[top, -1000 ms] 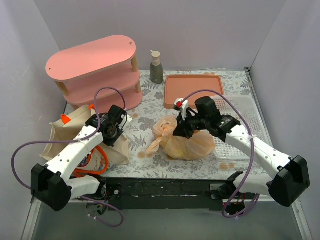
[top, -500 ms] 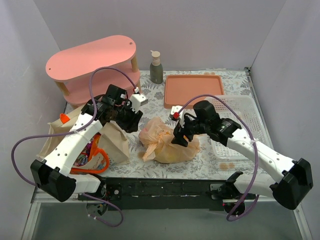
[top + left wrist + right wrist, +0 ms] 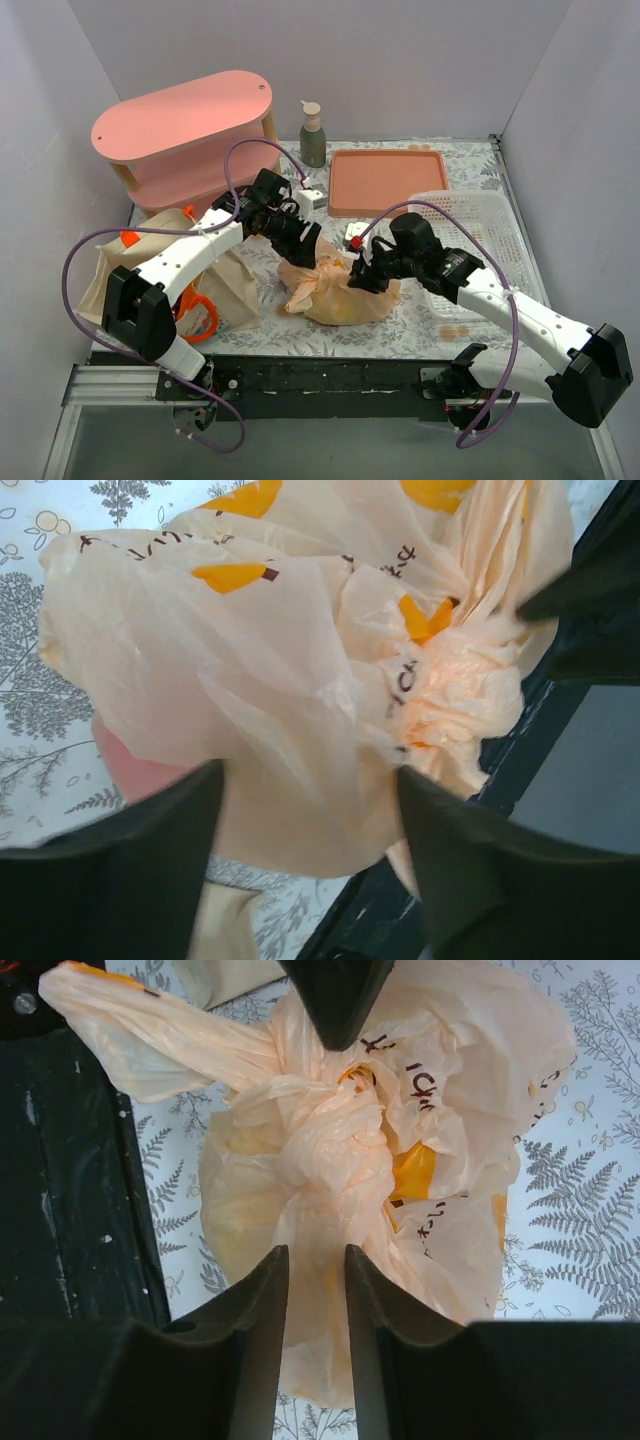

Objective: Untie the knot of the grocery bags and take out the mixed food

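Observation:
The tan plastic bag (image 3: 335, 290) lies knotted on the floral cloth in the middle. My right gripper (image 3: 366, 277) is at its right side; in the right wrist view (image 3: 316, 1255) the jaws stand narrow, closing over a fold of the bag (image 3: 330, 1160) below the knot (image 3: 320, 1110). My left gripper (image 3: 302, 240) is at the bag's far left side, open, its jaws wide around the bag (image 3: 300, 660) in the left wrist view (image 3: 308, 780). The cream canvas tote (image 3: 145, 265) with orange handles (image 3: 203, 318) lies at the left. The food is hidden inside the bags.
A pink two-tier shelf (image 3: 185, 130) stands at the back left, a grey pump bottle (image 3: 313, 135) behind, an orange tray (image 3: 385, 180) at the back centre and a white mesh basket (image 3: 470, 235) at the right. The black base rail (image 3: 330, 375) runs along the near edge.
My left arm has swung from the tote over to the plastic bag. The right gripper has barely moved and stays on the bag.

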You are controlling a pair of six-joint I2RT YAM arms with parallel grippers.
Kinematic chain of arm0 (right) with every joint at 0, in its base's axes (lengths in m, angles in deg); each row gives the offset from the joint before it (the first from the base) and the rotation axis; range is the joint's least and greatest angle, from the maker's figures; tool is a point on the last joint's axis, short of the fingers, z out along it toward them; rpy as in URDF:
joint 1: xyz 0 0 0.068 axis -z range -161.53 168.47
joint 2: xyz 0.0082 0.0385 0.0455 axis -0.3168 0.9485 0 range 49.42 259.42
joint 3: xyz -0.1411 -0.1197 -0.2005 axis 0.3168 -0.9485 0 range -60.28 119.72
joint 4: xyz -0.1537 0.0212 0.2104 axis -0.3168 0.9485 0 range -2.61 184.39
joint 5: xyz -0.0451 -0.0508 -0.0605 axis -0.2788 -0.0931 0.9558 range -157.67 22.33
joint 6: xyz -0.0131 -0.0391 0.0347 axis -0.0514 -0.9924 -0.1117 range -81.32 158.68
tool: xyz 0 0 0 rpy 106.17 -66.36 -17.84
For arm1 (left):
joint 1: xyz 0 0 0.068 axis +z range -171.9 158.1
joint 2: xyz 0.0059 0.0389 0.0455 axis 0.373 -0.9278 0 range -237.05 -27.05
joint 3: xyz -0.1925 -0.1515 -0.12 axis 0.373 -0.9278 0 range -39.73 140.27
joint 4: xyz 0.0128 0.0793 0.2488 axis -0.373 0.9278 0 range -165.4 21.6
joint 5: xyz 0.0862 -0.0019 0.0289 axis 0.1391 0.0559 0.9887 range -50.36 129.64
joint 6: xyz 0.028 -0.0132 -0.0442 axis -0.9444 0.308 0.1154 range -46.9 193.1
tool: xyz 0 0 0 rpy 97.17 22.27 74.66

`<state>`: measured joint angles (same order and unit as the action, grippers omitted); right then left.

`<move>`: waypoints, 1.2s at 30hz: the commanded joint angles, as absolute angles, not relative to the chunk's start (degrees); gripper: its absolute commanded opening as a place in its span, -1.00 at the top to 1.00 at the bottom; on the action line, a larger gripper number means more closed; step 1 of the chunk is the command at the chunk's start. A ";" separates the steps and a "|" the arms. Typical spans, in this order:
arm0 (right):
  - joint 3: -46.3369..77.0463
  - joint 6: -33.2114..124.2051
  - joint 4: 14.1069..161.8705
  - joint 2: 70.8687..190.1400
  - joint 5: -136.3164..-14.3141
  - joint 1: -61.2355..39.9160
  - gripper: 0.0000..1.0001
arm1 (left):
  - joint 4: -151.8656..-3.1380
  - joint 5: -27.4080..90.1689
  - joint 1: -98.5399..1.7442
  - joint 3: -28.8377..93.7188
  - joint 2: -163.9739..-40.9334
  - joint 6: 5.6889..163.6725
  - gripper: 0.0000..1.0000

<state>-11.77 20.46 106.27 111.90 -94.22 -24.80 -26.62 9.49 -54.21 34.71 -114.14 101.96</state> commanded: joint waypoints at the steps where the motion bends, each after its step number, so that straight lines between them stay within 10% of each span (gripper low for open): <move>1: -12.12 21.72 100.23 112.70 -90.71 -25.13 0.50 | -30.14 8.70 -54.24 37.00 -114.93 104.21 0.22; 4: -12.03 20.67 100.31 112.71 -88.60 -25.04 0.97 | -30.22 10.11 -54.24 36.21 -114.24 103.60 0.98; 17: -18.35 17.93 111.57 102.51 -85.16 -20.47 0.97 | -26.00 18.83 -45.37 25.23 -100.00 102.28 1.00; 19: -16.35 17.68 110.95 103.12 -87.18 -20.38 0.74 | -25.39 15.32 -45.37 25.39 -100.00 102.10 0.69; 20: -14.86 17.42 109.82 104.34 -88.06 -20.47 0.47 | -25.21 13.47 -45.37 26.09 -100.34 102.37 -0.08; 23: -7.83 17.85 107.18 108.64 -90.95 -20.47 -0.06 | -25.21 12.83 -45.37 31.53 -101.93 101.93 -0.46; 27: -0.70 26.26 103.49 114.54 -94.65 -20.47 -0.43 | -25.65 9.17 -45.37 38.75 -105.09 100.79 -0.57; 36: -2.27 37.89 99.08 120.00 -103.01 -22.22 -0.45 | -20.91 0.62 -49.93 42.19 -107.21 97.01 -0.51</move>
